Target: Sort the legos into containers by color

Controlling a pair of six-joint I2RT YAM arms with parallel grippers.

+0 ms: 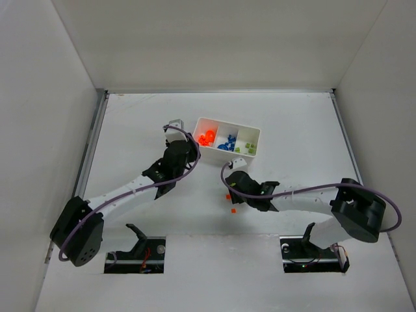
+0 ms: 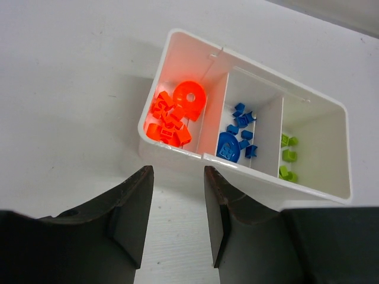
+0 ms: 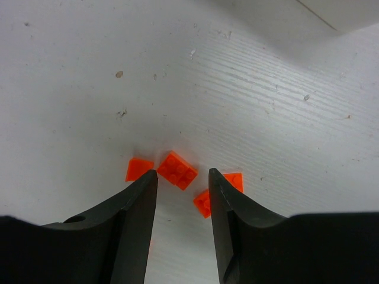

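The white tray (image 1: 229,121) sits on the table (image 1: 305,130) toward the far middle, its three compartments side by side. In the left wrist view the orange pieces (image 2: 169,124) lie heaped in the left compartment, among them a larger rounded one with a hole. The blue pieces (image 2: 240,133) lie in the middle compartment and the green pieces (image 2: 288,157) in the right one. The left gripper (image 2: 177,177) hovers just in front of the tray's orange end. Its jaws stand partly apart with only bare table between them, and it holds nothing. The right gripper (image 3: 182,176) is low over the table nearer the arms, apart from the tray, with its jaws spread and gripping nothing. Four loose orange bricks lie on the table around its tips. A square brick (image 3: 177,170) sits just ahead of the gap between the fingers, and whether it touches either finger cannot be told. A smaller flat brick (image 3: 138,169) lies just outside one finger. A pair of bricks (image 3: 234,180) lies close together beside the other finger, partly hidden by it. From above, two orange specks (image 1: 228,196) show on the table beside that gripper.
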